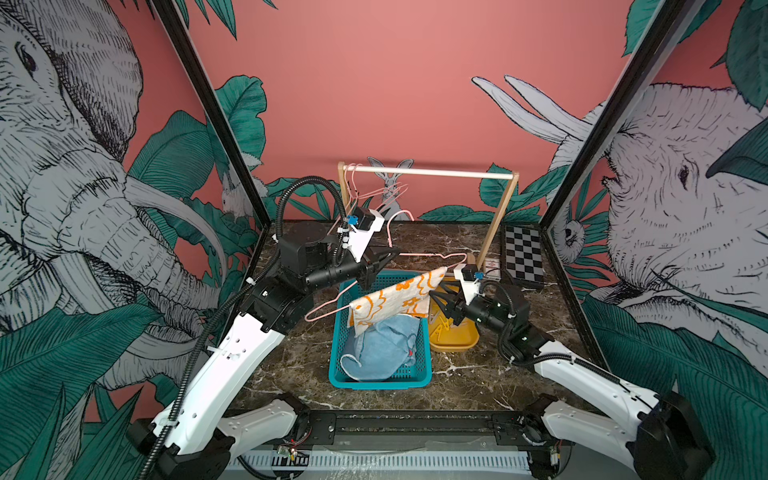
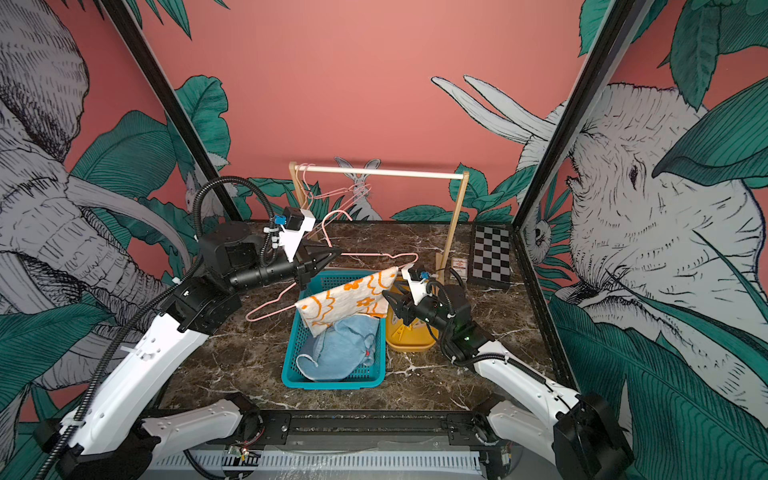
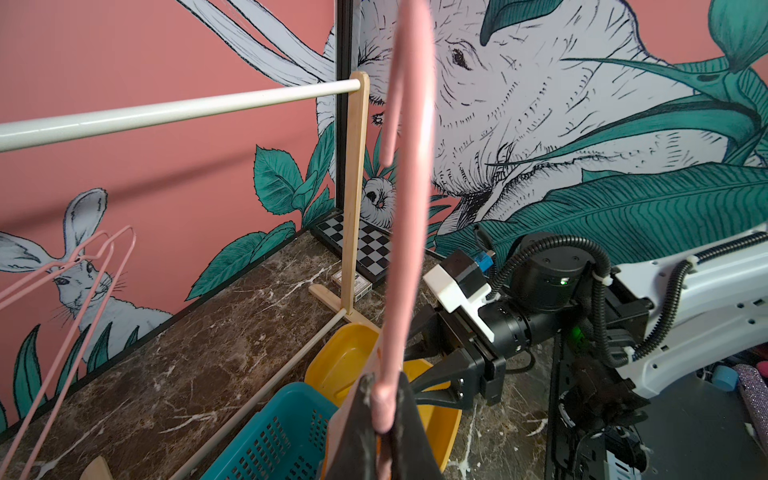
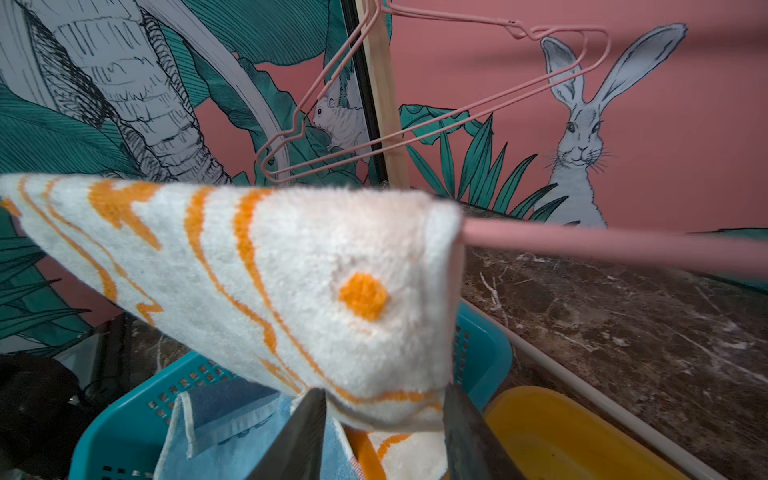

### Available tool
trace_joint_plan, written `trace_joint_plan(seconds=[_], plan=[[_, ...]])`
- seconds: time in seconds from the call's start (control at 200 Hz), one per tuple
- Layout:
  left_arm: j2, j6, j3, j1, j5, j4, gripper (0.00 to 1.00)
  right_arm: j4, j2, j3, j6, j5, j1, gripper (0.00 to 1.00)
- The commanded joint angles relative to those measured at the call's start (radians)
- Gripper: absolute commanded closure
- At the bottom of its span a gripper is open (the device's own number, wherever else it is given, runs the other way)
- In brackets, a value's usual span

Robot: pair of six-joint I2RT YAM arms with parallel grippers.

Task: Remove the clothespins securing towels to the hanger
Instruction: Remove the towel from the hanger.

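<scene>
One towel (image 1: 395, 301), the cream one, is seen draped over the hanger (image 1: 328, 309), and no pins are visible on it. Blue towels (image 1: 382, 349) lie in the basket (image 1: 338, 374), and yellow pins (image 1: 437, 328) lie in the tray (image 1: 457, 343). The hanger is clamped near its hook by the left gripper (image 1: 390, 254). The right gripper (image 4: 382, 390) is set part open astride the towel's lower corner, with nothing clearly pinched. The task is judged nearly done.

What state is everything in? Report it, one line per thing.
cream towel: draped over pink hanger, no clothespin visible.
left gripper: shut on pink hanger.
right gripper: open, jaws straddling cream towel corner.
blue towels: crumpled in teal basket.
clothespins: loose in yellow tray.
spare hangers: hooked on rack.
</scene>
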Motion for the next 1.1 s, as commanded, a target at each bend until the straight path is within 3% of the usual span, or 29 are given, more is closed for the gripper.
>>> trace_joint_plan(seconds=[0.0,0.135,0.59,1.095], plan=[[-0.029,-0.015,-0.010,-0.003,0.013,0.045,1.00,0.061,0.005,0.031,0.006,-0.064,-0.004,0.61],[-0.032,-0.010,-0.015,-0.003,-0.011,0.042,1.00,0.053,0.000,0.036,0.011,-0.076,-0.002,0.67],[-0.044,-0.006,-0.020,-0.003,-0.068,0.042,1.00,-0.010,-0.028,0.036,-0.003,-0.061,-0.002,0.68],[-0.065,-0.009,-0.024,-0.003,-0.089,0.047,1.00,-0.035,0.003,0.067,0.004,-0.086,0.001,0.91]])
